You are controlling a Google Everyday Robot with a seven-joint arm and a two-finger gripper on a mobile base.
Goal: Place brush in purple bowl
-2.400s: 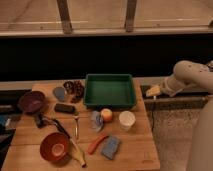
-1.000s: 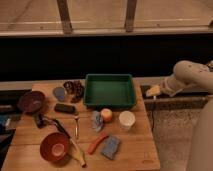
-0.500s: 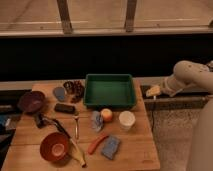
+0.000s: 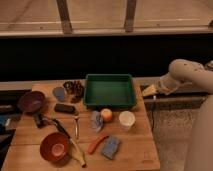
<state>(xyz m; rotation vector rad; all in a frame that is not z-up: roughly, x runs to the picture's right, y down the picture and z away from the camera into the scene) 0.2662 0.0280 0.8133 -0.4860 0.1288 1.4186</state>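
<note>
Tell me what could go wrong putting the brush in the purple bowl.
The open gripper sits right of the tray, far from the brush; the reach across could clip the cup or fruit. The block and utensil lie close to the brush, inviting a wrong grab. The orange bowl, also near the brush, could be mistaken for the purple bowl.

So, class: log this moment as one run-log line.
gripper: by table right edge, jaws open, empty | brush: on table, untouched | purple bowl: table left edge
</note>
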